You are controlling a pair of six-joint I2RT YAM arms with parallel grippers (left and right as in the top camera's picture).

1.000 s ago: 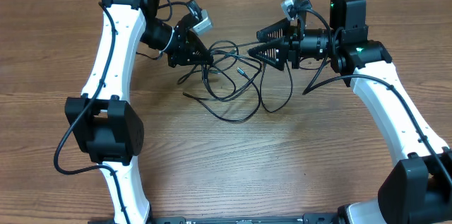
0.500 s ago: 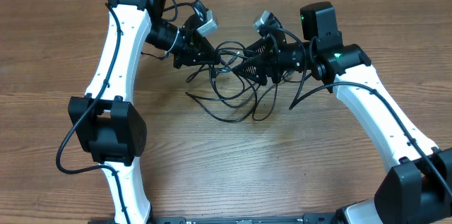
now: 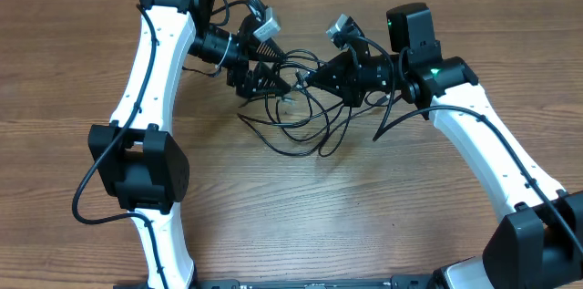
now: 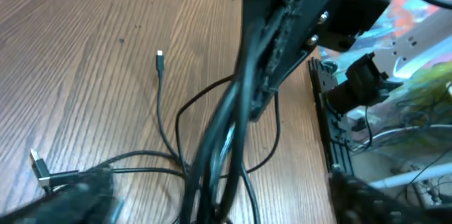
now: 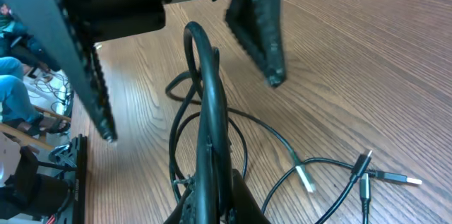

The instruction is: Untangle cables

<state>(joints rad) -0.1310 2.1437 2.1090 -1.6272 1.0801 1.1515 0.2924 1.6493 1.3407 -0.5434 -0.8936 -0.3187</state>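
Clenched thin black plug-ended cables (image 5: 212,111) in the right gripper (image 3: 314,77), with the left gripper (image 3: 266,68) released, spread wide around those cables.

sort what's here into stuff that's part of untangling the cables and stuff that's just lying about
Part of the job: cables, clamped in the shut right fingers; open left fingers.
Just there: wooden table; thicker wires on the arms; blurred clutter past the table edge.

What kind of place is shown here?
Probably a robotics lab or workshop: two white robot arms at a wooden table, tangled cables between them, and cluttered equipment beyond the table's edge.
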